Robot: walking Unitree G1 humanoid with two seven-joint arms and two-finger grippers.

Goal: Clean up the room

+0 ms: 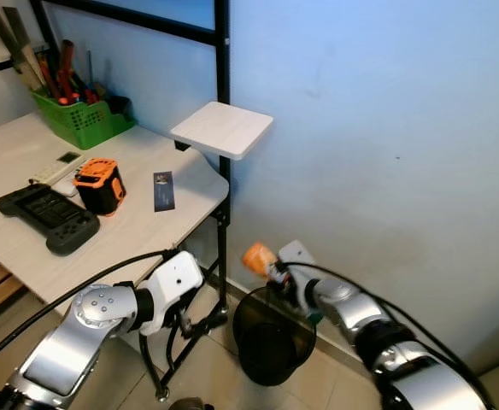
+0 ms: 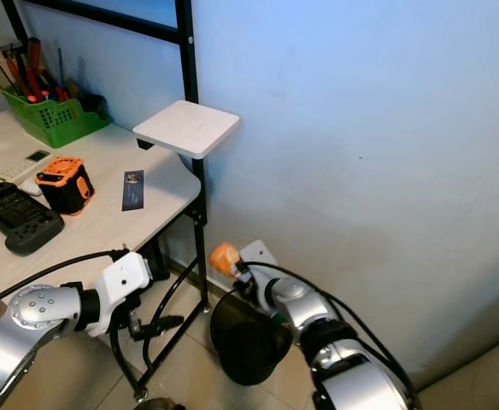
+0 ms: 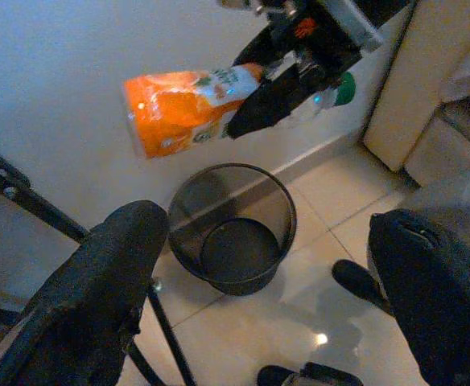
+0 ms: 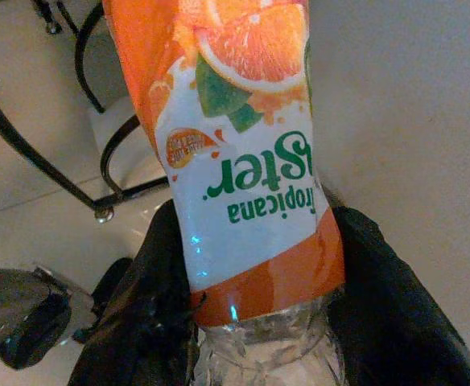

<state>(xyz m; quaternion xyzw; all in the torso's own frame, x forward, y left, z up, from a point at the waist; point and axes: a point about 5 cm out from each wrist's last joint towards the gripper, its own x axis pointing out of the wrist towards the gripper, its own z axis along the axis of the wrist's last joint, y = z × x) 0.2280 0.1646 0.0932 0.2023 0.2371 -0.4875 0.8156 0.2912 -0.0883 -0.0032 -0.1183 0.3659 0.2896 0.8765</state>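
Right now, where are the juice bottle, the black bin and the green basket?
juice bottle [image 3: 188, 105], left wrist view, on its orange label.
black bin [image 1: 251, 342], left eye view, on its mesh wall.
green basket [image 1: 85, 124], left eye view, on its front wall.

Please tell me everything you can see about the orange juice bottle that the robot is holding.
The bottle looks like clear plastic, wrapped in an orange and white label with orange slices, green leaves and green "Tropicana" lettering. It has a green cap and seems empty, though this is hard to confirm. The right gripper is shut on it near the neck; the fingers press on both sides. It is held roughly level, base away from the gripper, in the air above the black mesh bin, close to the wall. Nothing else touches it.
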